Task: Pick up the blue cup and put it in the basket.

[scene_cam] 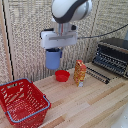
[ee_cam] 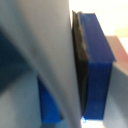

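A: Starting nearest, what lies at the front of the wooden table (scene_cam: 85, 107)?

B: The red shopping basket (scene_cam: 22, 102), with lattice sides and a blue-grey rim handle. It sits at the near corner toward the exterior view's left, and it is the landmark I will use for the rest.

A: Where is the light-blue cup (scene_cam: 53, 58)?

B: Off the table, hanging in the air behind the basket and toward the exterior view's right of it. It is higher than the basket rim and not over the basket opening.

A: And the gripper (scene_cam: 54, 50)?

B: The white boxy head sits right on top of the cup, and the fingers are pinched on its wall. In the wrist view a dark-blue finger (ee_cam: 96, 60) presses against the pale cup wall, which fills most of that picture. The view is blurred, so finer detail of the contact cannot be made out.

A: What stands farther back than the basket?

B: A small red bowl (scene_cam: 62, 75) on the table, below and just to the right of the hanging cup. Beside it, farther from the basket, an orange packet (scene_cam: 79, 72) stands upright. Farthest from the basket, at the exterior view's right edge, is a black toaster oven (scene_cam: 112, 56).
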